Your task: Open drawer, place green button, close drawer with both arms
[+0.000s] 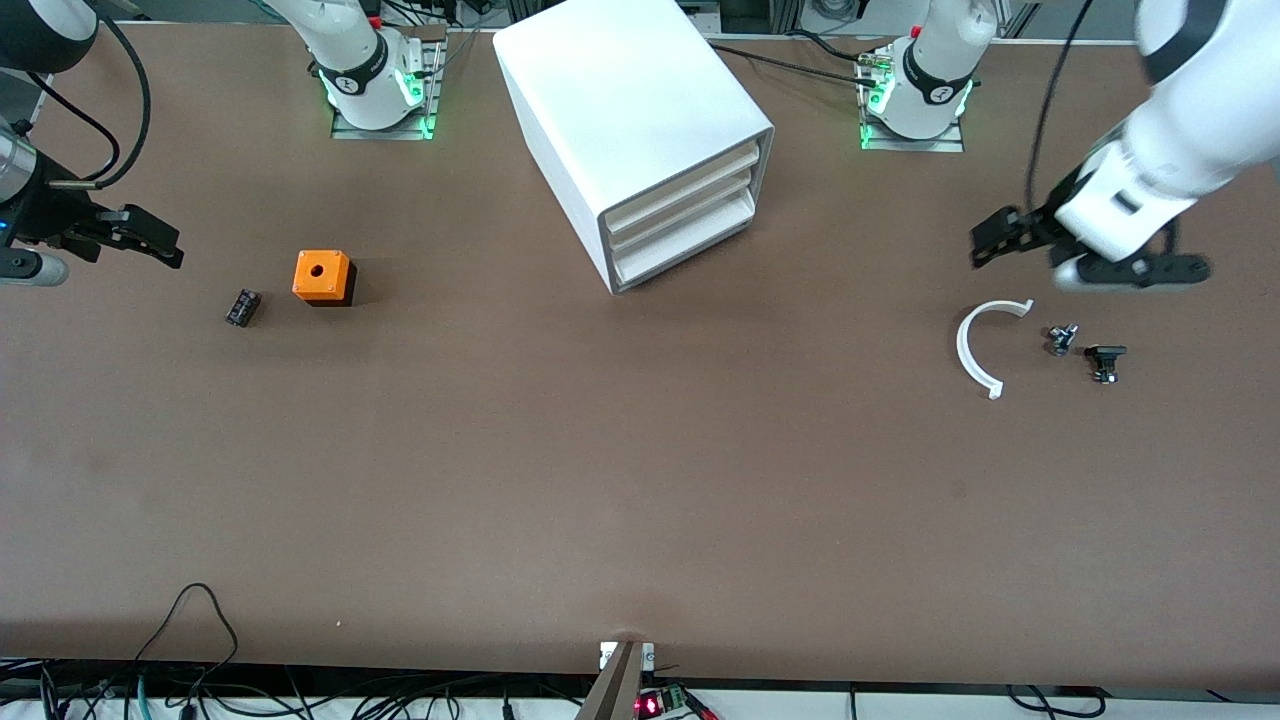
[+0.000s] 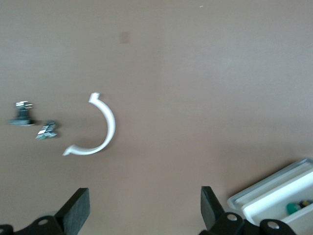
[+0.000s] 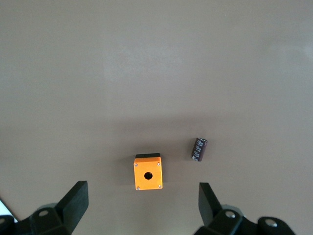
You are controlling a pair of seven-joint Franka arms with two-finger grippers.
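Fingers [image 2: 78,205] are gaping: left gripper [image 1: 985,245] hovering at three o'clock, right gripper [image 1: 160,245] at nine. Drawer [image 1: 690,248] is sitting shut at twelve, button [image 2: 293,208] lying in a tray [image 2: 264,188]; hook the drawer's lip squarely.

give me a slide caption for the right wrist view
Right gripper, jaws open, hovers over the table near an orange cube and a small black cylinder.

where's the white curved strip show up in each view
Front view: white curved strip on the table under the open left gripper.
Left wrist view: strip above the gripper's fingers.
Right wrist view: not in it.
Shared landmark: two small dark parts beside the strip.
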